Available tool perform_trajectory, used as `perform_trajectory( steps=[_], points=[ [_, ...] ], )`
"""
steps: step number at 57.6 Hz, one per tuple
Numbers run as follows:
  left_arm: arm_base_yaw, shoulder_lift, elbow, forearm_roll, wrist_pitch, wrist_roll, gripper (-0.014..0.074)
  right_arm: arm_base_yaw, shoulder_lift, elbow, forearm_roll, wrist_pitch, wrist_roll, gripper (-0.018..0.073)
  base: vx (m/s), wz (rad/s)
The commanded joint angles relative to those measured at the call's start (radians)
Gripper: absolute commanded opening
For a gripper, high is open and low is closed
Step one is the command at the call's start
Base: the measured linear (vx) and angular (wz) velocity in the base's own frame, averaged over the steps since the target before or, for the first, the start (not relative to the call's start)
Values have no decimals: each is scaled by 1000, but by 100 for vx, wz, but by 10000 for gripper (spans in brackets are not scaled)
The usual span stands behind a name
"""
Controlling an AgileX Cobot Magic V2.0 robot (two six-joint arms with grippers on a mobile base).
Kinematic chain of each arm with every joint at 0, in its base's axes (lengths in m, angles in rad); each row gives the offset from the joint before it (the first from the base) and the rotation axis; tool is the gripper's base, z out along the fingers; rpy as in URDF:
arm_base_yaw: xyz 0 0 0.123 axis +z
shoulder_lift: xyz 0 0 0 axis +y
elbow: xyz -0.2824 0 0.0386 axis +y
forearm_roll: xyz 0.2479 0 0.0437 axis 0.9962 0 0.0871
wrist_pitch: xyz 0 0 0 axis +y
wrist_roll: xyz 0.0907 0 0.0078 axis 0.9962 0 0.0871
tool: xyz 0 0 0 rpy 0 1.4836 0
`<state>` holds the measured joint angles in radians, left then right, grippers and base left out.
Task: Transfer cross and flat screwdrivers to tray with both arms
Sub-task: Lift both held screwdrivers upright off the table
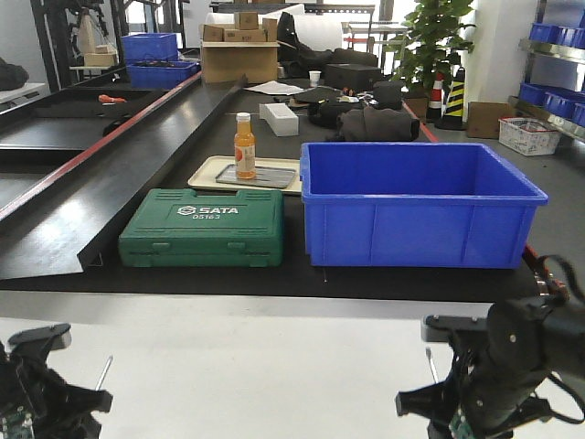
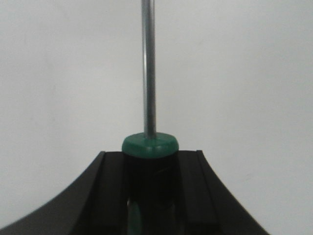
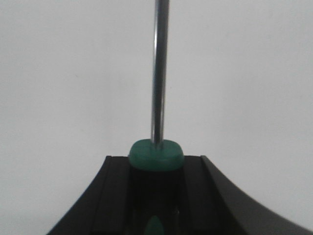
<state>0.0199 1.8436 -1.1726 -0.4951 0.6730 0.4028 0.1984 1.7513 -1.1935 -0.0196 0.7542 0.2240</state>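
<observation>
The left gripper (image 2: 149, 169) is clamping the black handle of the left screwdriver (image 2: 148, 73), and the right gripper (image 3: 156, 171) is pinching the right screwdriver (image 3: 160, 73) the same way. In each wrist view the green collar is sitting between the fingers and the steel shaft is running straight up the frame over the bare white table (image 1: 265, 366). Which tip is cross and which is flat cannot be told. The grey metal tray is showing clearly in the front view.

The likely trouble is the long shafts sticking out ahead of the grippers. In the front view they are pointing toward the black bench edge (image 1: 274, 285) crossing the middle of the frame. A low forward move is risking a tip catching that edge, the blue bin (image 1: 416, 215) at right of centre, or the green SATA case (image 1: 203, 229) at left of centre. If both arms are converging on one spot, the shafts could be knocking together. A knock could also be twisting a handle in its grip.

Open room is lying between the two grippers along the bottom of the front view. Behind the case, the beige tray (image 1: 208, 176) with its orange bottle (image 1: 244, 146) is sitting well clear of the gap.
</observation>
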Motion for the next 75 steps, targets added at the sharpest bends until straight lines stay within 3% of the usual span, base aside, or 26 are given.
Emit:
perform_trajectory(
  steps=[1, 15, 33, 75],
  points=[
    [-43, -140, -27, -46, -50, -8, -1, -3, -140, -27, -12, -57, -19, -8, 0, 0],
    [-132, -353, -27, -67, -126, -9, -1, -3, -327, -27, -13, -101, -39, -8, 0, 0],
    [-136, -551, -27, -67, -137, -35, -1, -3, -481, -27, -16, -137, -42, -8, 0, 0],
    [-136, -585, -27, -67, -114, -35, -1, -3, -514, -27, -19, -161, -42, -8, 0, 0]
  ],
)
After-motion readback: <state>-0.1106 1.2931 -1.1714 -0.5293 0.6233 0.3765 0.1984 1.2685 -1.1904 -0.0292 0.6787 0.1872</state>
